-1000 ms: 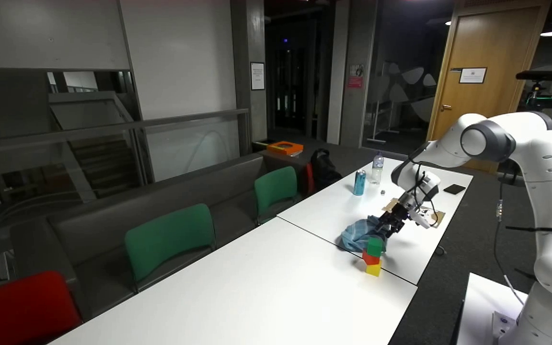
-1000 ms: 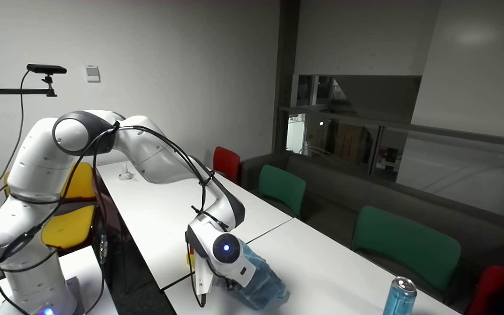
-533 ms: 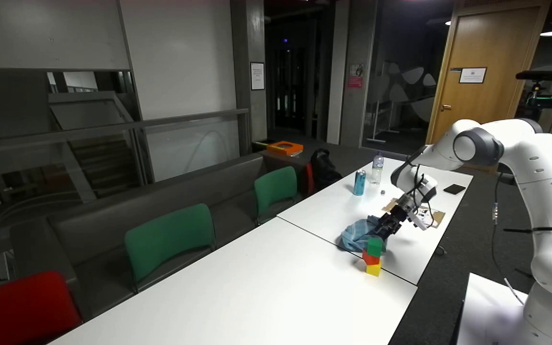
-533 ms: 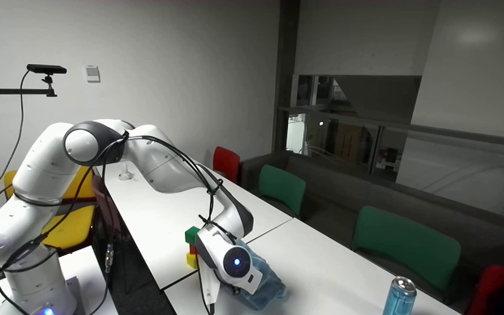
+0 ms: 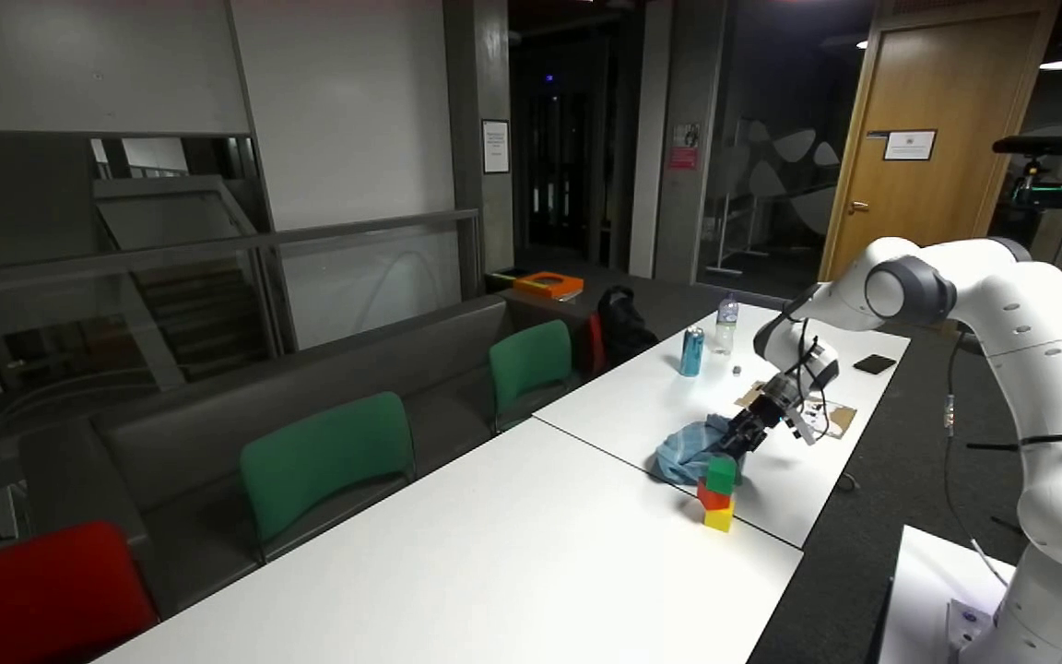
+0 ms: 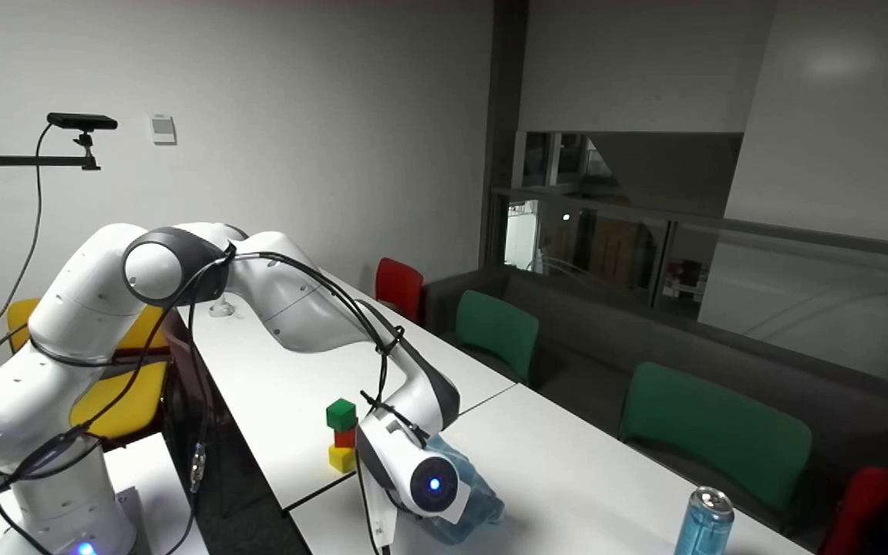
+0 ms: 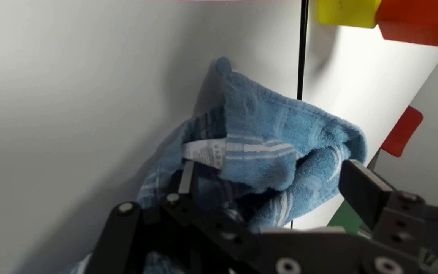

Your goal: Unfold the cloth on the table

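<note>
Where tool (image 7: 270,171) stands jaws apart, cloth (image 7: 264,110) lies rumpled on counter (image 7: 89,95), seen between jaws and toward twelve o'clock in wrist view; free corner, eleven o'clock, likely next grip. Long axis unclear. Also: can (image 5: 691,352), bottle (image 5: 725,328), twelve to one o'clock from cloth, exterior view; contents undiscernible.

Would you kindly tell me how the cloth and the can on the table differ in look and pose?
The cloth lies crumpled in folds, while the can stands upright. The cloth spreads wide and irregular, whereas the can is a narrow cylinder. The cloth is striped with white; the can is silvery on top. Both are blue and rest on the white table.
</note>
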